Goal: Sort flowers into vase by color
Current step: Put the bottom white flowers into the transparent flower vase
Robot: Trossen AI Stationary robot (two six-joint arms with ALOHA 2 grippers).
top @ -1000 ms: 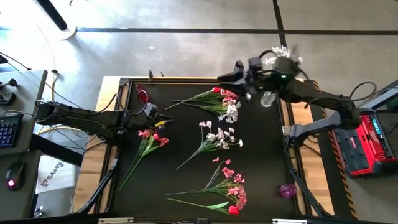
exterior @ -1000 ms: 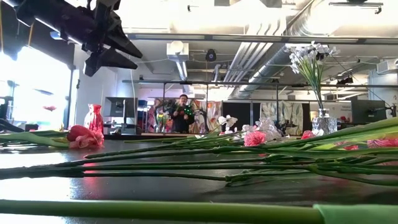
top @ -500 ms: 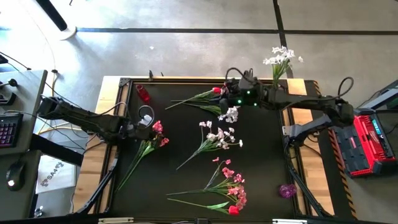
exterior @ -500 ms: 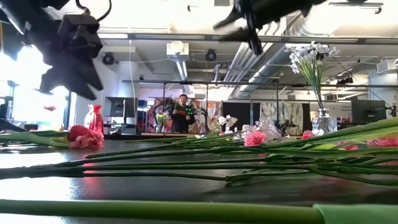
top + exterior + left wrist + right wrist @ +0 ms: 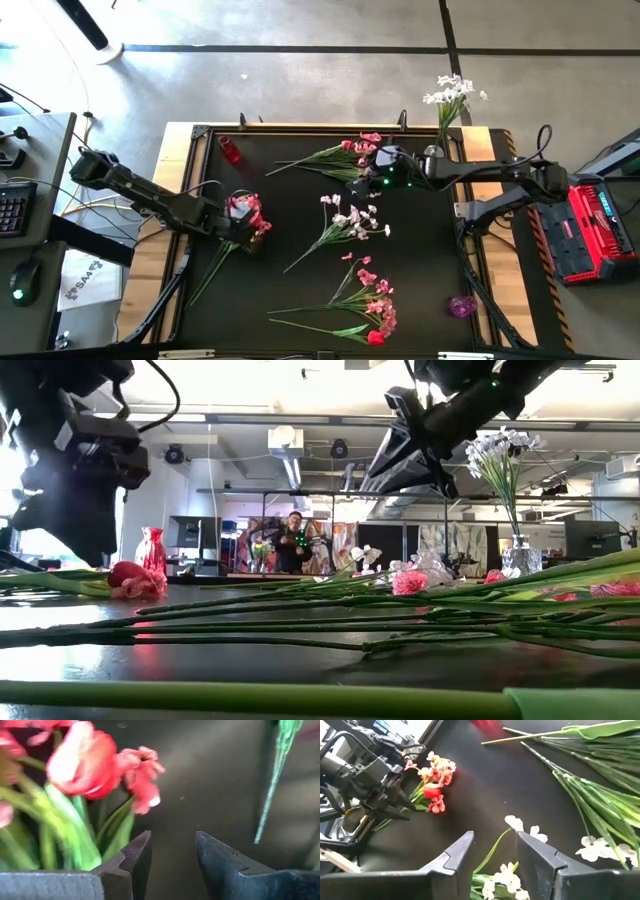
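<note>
1. The black rectangular counter (image 5: 300, 215) carries loose artificial flowers with green stems: a mixed spray of white and pink blossoms (image 5: 350, 222) at centre and a pink-and-red bunch (image 5: 368, 305) near the front.
2. The left gripper (image 5: 243, 212), fingers spread, hangs over a red tulip bunch (image 5: 82, 767) at the counter's left.
3. The right gripper (image 5: 372, 178), fingers spread, holds nothing above white blossoms (image 5: 522, 827).
4. White flowers (image 5: 447, 95) stand in a clear glass vase (image 5: 521, 555).

Left end effector (image 5: 172, 857) open; right end effector (image 5: 495, 852) open.

Red tulip (image 5: 82, 767) blurred; stems cut by edge.
</note>
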